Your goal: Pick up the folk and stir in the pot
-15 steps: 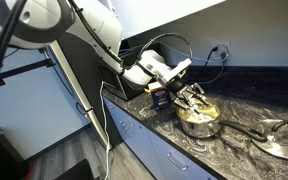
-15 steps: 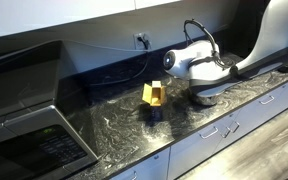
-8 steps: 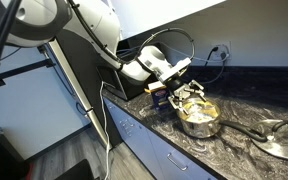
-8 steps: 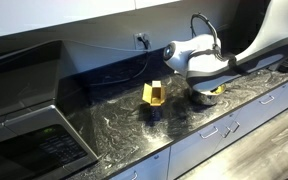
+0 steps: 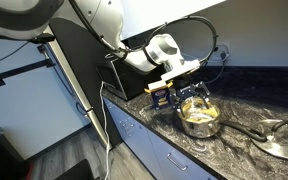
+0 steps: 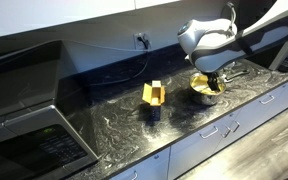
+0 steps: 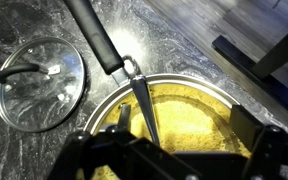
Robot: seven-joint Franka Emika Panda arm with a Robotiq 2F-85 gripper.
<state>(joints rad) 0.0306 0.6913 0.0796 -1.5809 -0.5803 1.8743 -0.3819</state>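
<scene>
- Sitting on a dark marbled counter [image 5: 234, 155], the pot [image 7: 194, 110] shows its pale yellow inside to the wrist camera. Its long dark handle [image 7: 96, 40] runs up and away to the left.
- A fork [image 7: 144, 105] slants across the pot's inside, its wider end at the rim where the handle joins.
- The gripper [image 5: 191, 93] hangs directly over the pot in an exterior view — its fingers are wide open and clasp nothing.
- A round silvery lid [image 7: 39, 85] lies flat on the counter, beside the handle and apart from the pot.
- A small dark blue box [image 6: 154, 95] stands on the counter near the pot in an exterior view, and a steel appliance [image 6: 34, 140] sits well apart at the counter's other end.
</scene>
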